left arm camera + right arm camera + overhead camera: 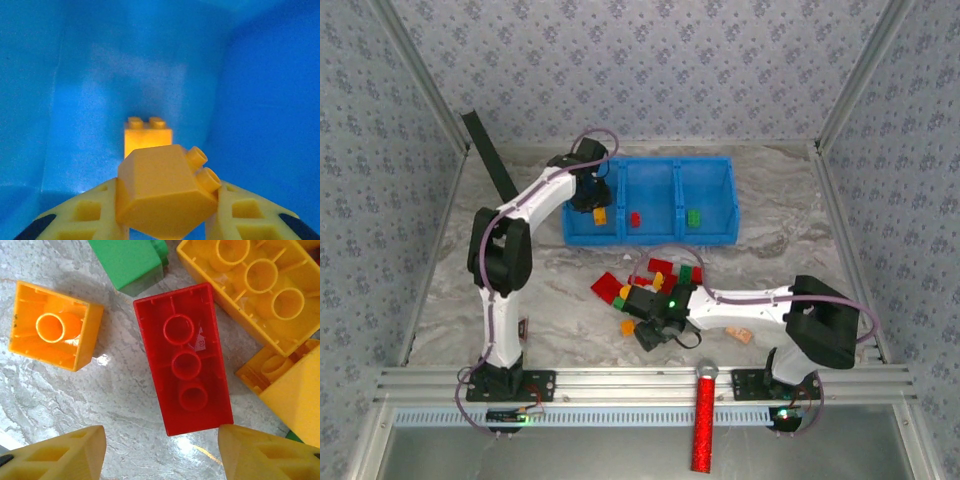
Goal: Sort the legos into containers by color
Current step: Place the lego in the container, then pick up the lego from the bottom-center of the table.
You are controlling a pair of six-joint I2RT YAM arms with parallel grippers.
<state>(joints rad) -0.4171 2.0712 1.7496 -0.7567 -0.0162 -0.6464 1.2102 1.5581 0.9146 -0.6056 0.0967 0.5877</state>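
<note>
Forward, left arm [535, 203] in containers [720, 168], holding lego [165, 192]

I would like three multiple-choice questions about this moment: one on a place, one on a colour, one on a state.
1. Where is the left gripper? A. Outside every compartment. B. Inside the left compartment of the blue bin. C. Inside its right compartment.
2. What colour is the brick it holds? A. Red. B. Green. C. Yellow.
3. How does the long red brick below the right gripper lie? A. Hollow side up. B. Studs up. C. On its end.
Answers: 1 B, blue walls surround it; 2 C, a yellow brick sits in its grip; 3 A, its inner tubes face the camera.
</note>
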